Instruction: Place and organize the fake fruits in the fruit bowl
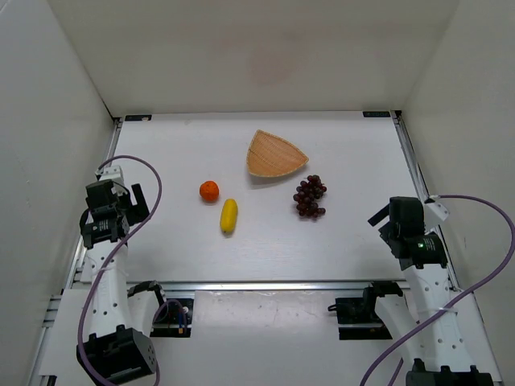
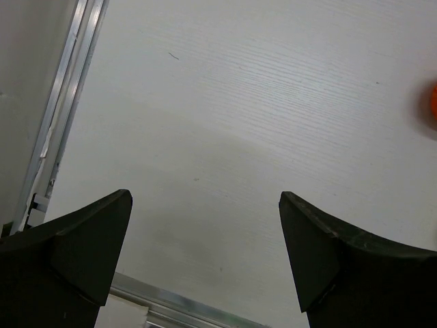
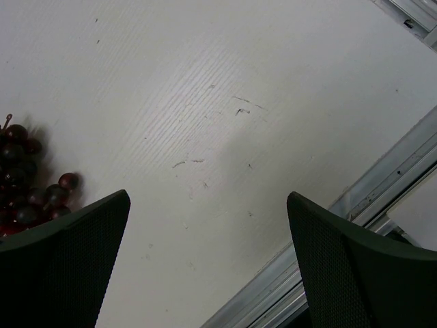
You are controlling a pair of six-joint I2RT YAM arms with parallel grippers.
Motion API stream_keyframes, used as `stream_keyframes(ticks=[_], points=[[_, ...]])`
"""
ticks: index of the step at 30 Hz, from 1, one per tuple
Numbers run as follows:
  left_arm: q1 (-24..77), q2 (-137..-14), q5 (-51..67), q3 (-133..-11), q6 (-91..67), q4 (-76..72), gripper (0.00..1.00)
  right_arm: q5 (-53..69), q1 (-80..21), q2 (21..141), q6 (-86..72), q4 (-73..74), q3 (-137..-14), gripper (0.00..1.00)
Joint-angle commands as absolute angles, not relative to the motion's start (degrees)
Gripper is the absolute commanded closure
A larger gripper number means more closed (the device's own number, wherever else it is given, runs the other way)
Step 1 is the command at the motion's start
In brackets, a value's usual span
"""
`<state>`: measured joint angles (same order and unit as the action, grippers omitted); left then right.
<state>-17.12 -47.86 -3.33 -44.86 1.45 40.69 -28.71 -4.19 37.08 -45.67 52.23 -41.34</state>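
Note:
The tan fan-shaped fruit bowl [image 1: 275,153] sits empty at the back middle of the table. The orange [image 1: 209,190] and the yellow lemon-like fruit [image 1: 229,215] lie to its front left. The purple-red grapes [image 1: 310,196] lie to its front right. My left gripper [image 1: 133,201] is open and empty at the left edge, apart from the fruits; the orange shows at the edge of the left wrist view [image 2: 433,108]. My right gripper [image 1: 385,215] is open and empty at the right side; the grapes [image 3: 27,183] show at the left of the right wrist view.
White walls enclose the table on three sides. Metal rails run along the left edge [image 2: 58,130], the right edge and the near edge [image 1: 273,285]. Purple cables loop beside both arms.

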Motion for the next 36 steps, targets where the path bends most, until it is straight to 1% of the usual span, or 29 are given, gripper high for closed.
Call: stream_keyframes(ticks=[1, 3, 6, 8, 10, 12, 13, 14, 15, 16, 17, 20, 21, 22, 26, 35, 36], points=[[-17.4, -47.3, -3.6, -44.4, 0.8, 39.6, 0.0, -28.1, -4.2, 37.9, -42.6, 50.5, -41.7, 0.0], [-17.4, -47.3, -3.6, -44.9, 0.8, 39.6, 0.0, -27.6, -4.2, 38.6, -42.0, 50.0, -42.3, 0.0], [-17.4, -47.3, 0.6, -44.9, 2.3, 39.6, 0.0, -26.9, -4.2, 41.1, -40.9, 49.3, -42.8, 0.0], [-17.4, -47.8, 8.6, -45.4, 6.8, 40.2, 0.0, -25.0, -4.2, 42.5, -40.9, 48.2, -43.3, 0.0], [-14.4, -49.6, 10.4, -47.0, 8.4, 40.7, 0.0, -23.9, -4.2, 44.8, -39.6, 47.5, -44.6, 0.0], [-9.0, -52.3, 10.4, -51.9, 9.6, 40.7, 0.0, -23.2, -4.2, 47.4, -39.0, 46.8, -46.0, 0.0], [-6.8, -56.5, 10.4, -54.0, 10.5, 41.9, 0.0, -22.6, -4.2, 48.2, -39.0, 46.1, -46.7, 0.0], [-1.8, -58.9, 8.0, -56.2, 11.1, 42.4, 0.0, -22.6, -4.2, 48.9, -39.0, 45.3, -46.8, 0.0], [0.9, -61.6, 6.6, -60.4, 11.7, 43.1, 0.0, -21.6, -4.2, 50.3, -39.0, 44.7, -47.3, 0.0], [3.5, -67.0, 5.2, -62.6, 12.4, 43.6, 0.0, -20.8, -4.2, 51.1, -39.0, 43.5, -47.3, 0.0], [8.1, -69.8, 3.4, -66.7, 12.4, 44.6, 0.0, -19.5, -4.8, 52.5, -39.0, 43.0, -47.8, 0.0], [14.5, -80.6, 3.3, -72.2, 12.4, 45.1, 0.0, -19.0, -6.4, 55.2, -39.5, 41.9, -48.4, 0.0], [15.5, -83.3, 3.3, -75.5, 12.4, 45.1, 0.0, -19.0, -6.4, 55.9, -39.6, 41.9, -49.0, 0.0], [16.3, -88.6, 3.3, -77.0, 12.4, 45.1, 0.0, -19.6, -7.9, 57.3, -39.6, 41.4, -49.0, 0.0], [18.2, -99.9, 3.9, -83.5, 11.0, 47.1, 0.0, -21.4, -10.0, 60.6, -39.6, 41.9, -51.9, 0.0], [18.7, -110.9, 3.3, -87.5, 10.5, 47.7, 0.0, -24.0, -10.5, 63.7, -39.6, 42.5, -53.8, 0.0], [18.7, -112.2, 3.3, -88.1, 10.5, 48.2, 0.02, -24.0, -10.5, 64.5, -39.6, 42.5, -54.3, 0.0]])
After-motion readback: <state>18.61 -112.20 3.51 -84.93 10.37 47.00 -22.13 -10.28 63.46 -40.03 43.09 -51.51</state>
